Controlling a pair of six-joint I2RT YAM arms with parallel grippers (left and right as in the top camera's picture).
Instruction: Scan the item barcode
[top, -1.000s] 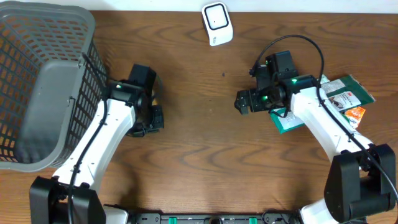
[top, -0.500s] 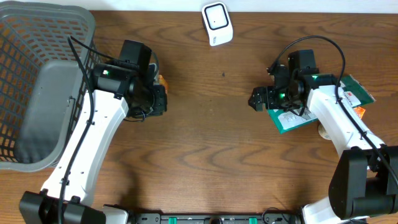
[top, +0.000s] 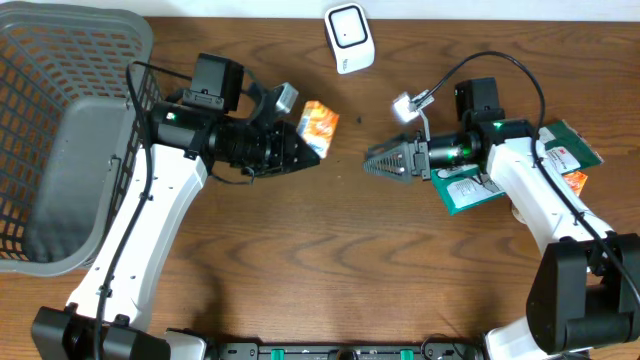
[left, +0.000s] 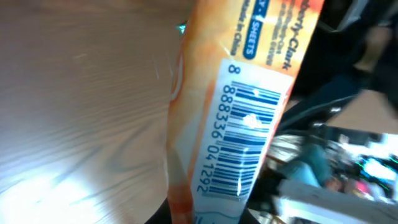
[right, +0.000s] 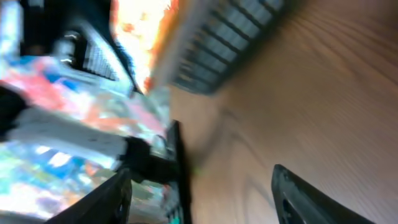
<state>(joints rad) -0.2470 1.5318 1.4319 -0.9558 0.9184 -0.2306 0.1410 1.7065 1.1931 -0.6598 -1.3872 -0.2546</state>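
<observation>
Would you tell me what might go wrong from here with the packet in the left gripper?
The left gripper seems to pinch the packet near one end, so it might slip. The barcode faces the wrist camera and may not face the scanner. The open right gripper points toward the packet nearby, so the arms might bump.

White links, black joints and cables, green lights, black left pincer
</observation>
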